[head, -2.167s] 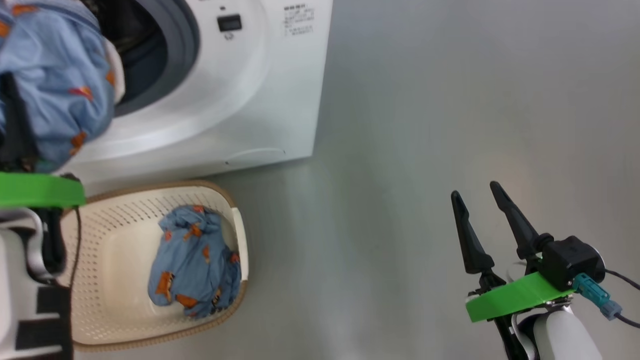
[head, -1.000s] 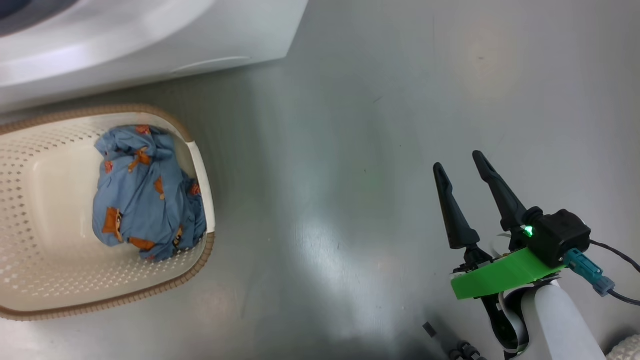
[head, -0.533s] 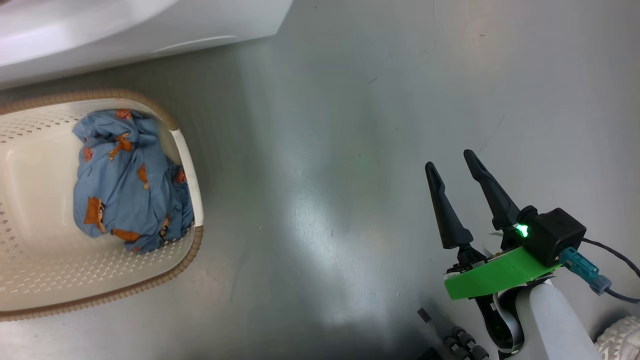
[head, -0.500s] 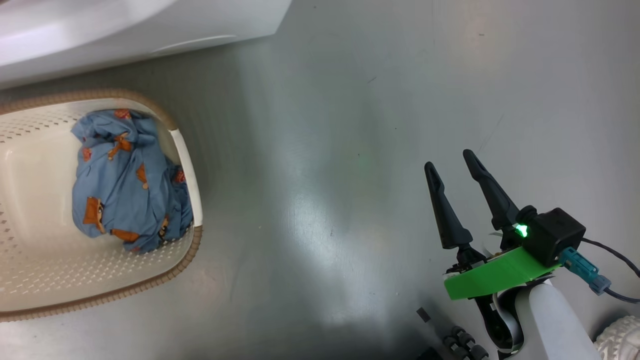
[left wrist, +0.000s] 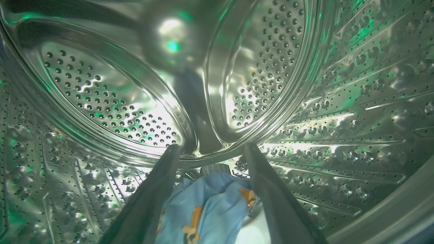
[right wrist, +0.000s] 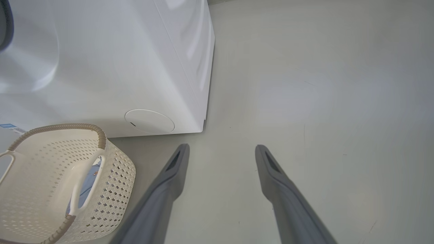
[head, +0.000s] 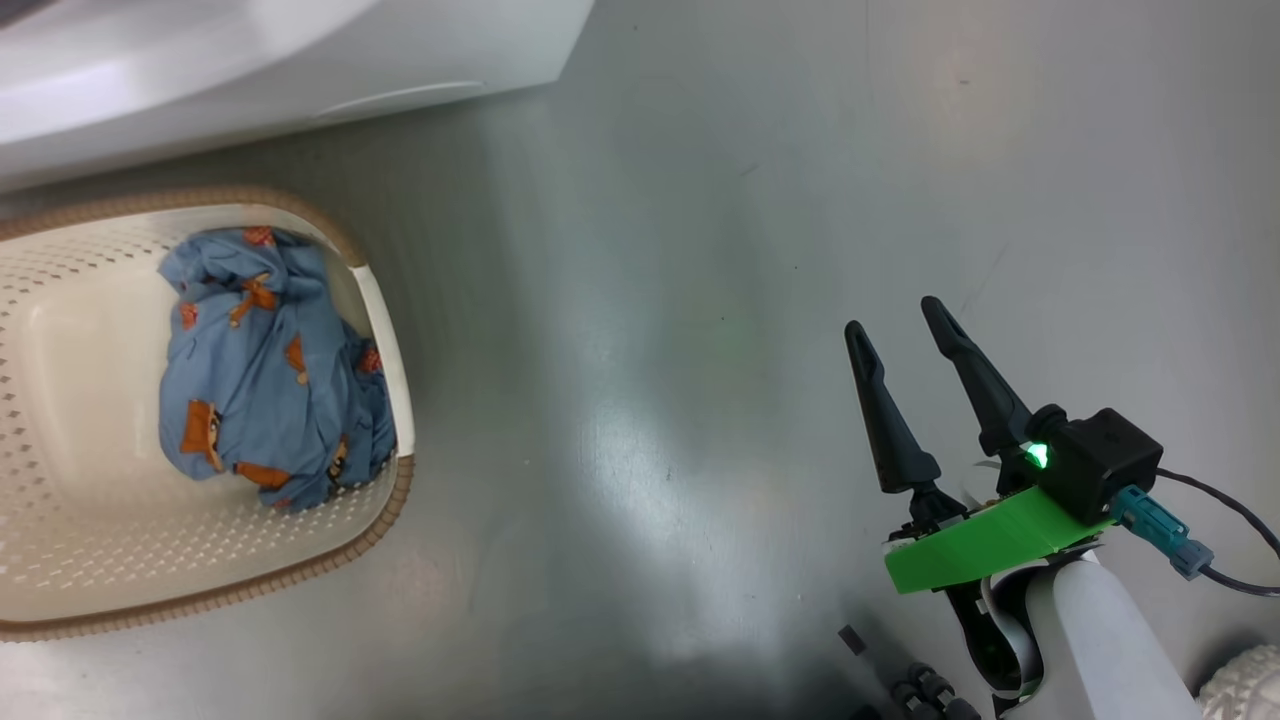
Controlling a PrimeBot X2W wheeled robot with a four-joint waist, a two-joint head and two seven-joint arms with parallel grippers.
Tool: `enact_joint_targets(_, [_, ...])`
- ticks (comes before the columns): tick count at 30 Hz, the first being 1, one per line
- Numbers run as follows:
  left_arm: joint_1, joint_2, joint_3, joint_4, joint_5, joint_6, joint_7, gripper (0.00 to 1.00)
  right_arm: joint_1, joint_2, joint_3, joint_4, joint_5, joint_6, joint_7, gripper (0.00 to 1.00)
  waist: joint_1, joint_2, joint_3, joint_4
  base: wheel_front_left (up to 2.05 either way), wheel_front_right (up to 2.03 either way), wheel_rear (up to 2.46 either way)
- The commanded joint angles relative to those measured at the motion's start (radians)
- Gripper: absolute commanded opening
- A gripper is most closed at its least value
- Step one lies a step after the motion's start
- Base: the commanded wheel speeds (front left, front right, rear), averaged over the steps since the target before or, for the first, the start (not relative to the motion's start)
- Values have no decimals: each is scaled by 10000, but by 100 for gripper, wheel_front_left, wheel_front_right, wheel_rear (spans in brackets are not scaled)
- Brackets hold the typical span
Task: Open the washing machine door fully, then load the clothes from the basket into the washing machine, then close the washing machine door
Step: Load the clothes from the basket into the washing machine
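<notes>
Left wrist view looks deep into the perforated steel drum (left wrist: 356,101), where the left gripper (left wrist: 212,150) holds its fingers spread apart around a blue bear-print garment (left wrist: 206,206). The cloth lies loose between them low in the drum, apparently unpinched, so it can settle inside. On the floor (head: 700,300) in front of the washing machine (head: 300,60), at the left of the head view, the basket (head: 385,330) holds another bundle of clothes (head: 260,370) bunched against its right wall, so loading looks unfinished. The right gripper (head: 893,318), fingers spread and empty, hovers over bare floor well to the right, probably parked out of the left arm's way.
</notes>
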Motion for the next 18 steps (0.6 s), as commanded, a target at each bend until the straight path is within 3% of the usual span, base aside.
enact_joint_targets(1, [-18,450,141,-149,8,-78,-19,100,151,9,170,-139,73,27,-118,100,0,0,-108,47,0,0,0])
enact_joint_targets(18, [1237,-396,287,142,-342,-228,-20,100,10,9,-32,111,-118,27,-118,100,0,0,-1232,644,0,0,0])
